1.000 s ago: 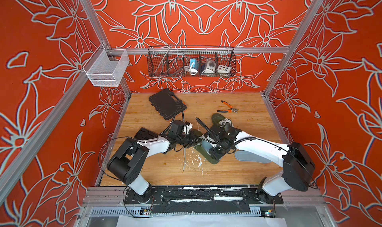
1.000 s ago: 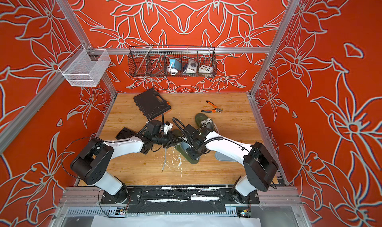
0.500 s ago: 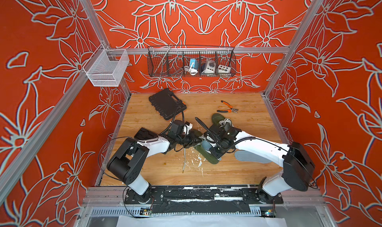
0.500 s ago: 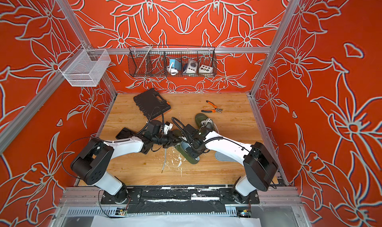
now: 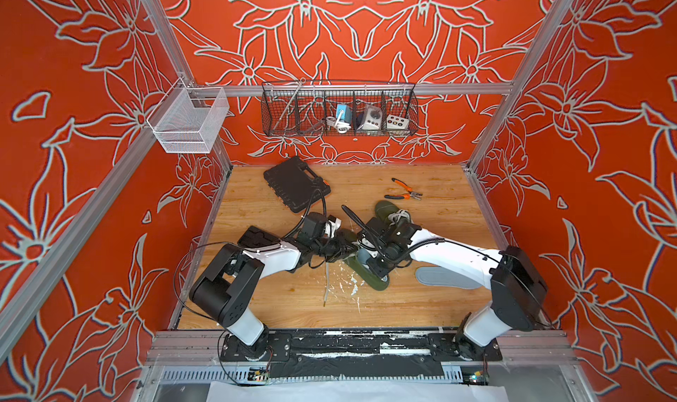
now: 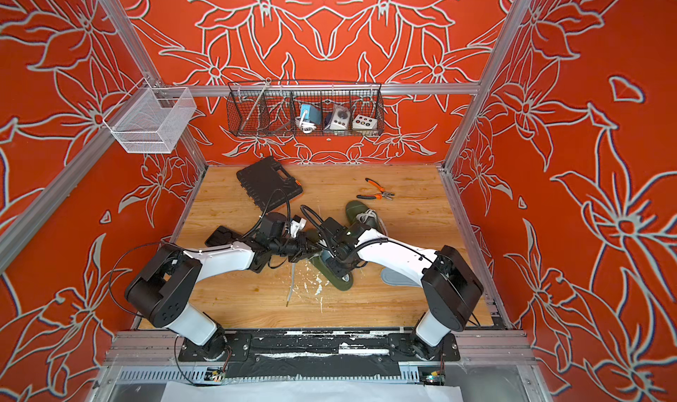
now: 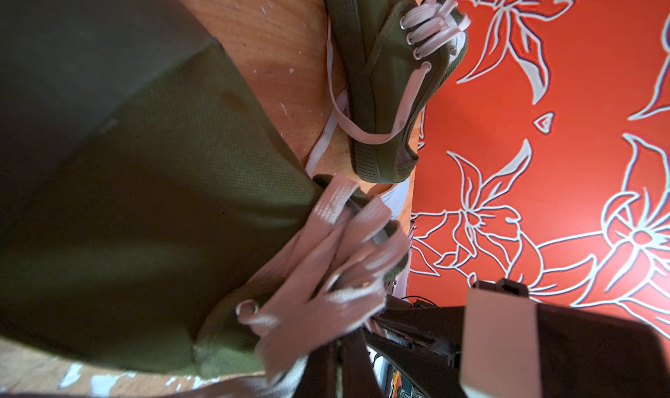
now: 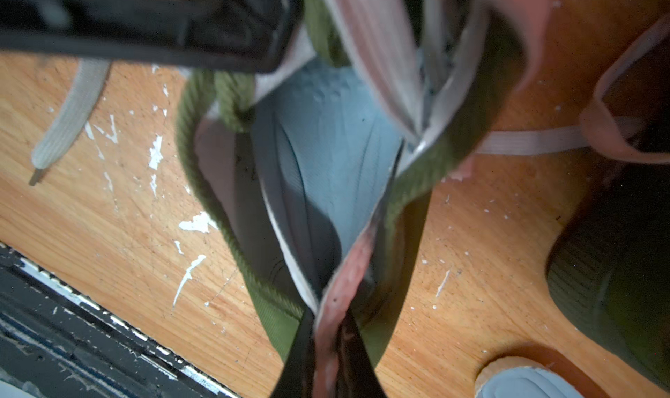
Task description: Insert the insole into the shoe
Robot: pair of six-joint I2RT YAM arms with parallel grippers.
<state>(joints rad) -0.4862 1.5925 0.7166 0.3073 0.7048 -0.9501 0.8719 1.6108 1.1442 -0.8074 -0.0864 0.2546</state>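
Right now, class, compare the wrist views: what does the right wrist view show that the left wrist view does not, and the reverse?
Only the right wrist view: the blue-grey insole inside the held shoe, a spare insole on the table, and that shoe's insole pinched by the right pincer. Only the left wrist view: the orange flowered wall and the second shoe's laced eyelets. Both: the green held shoe, its pale laces and the wooden table.
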